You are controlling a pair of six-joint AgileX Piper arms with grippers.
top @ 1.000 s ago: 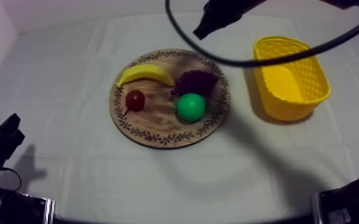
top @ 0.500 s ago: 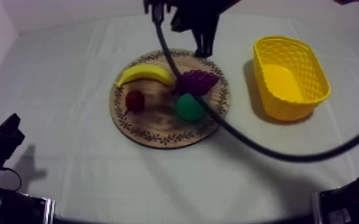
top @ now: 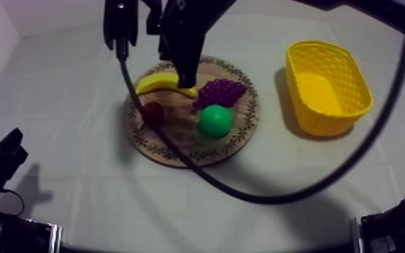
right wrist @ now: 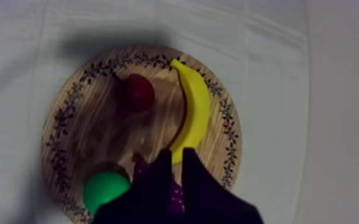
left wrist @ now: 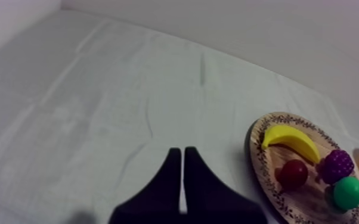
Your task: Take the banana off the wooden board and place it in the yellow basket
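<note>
Banana [top: 157,83] lies on the round wooden board [top: 178,138], at its far left part, curved along the patterned rim and not lifted. On the same board the small red fruit [top: 153,113] sits just near of the banana, the bunch of grapes [top: 222,91] lies to the banana's right, and a round green fruit [top: 215,121] rests near of the grapes.

The board is at the middle of the cloth-covered worktop [top: 70,101]. The yellow basket [top: 326,64] stands to its right, apart from it.

The right gripper [top: 188,82] hangs over the board at the banana's right end, its arm coming in from the far side. In the right wrist view its fingers [right wrist: 163,164] lie close together as a narrow wedge with nothing held, their tips just beside the banana's end. Whether they touch it I cannot tell.

The left gripper [left wrist: 182,152] sits low at the near left of the worktop, well apart from the board. Its fingers are pressed together and hold nothing.
</note>
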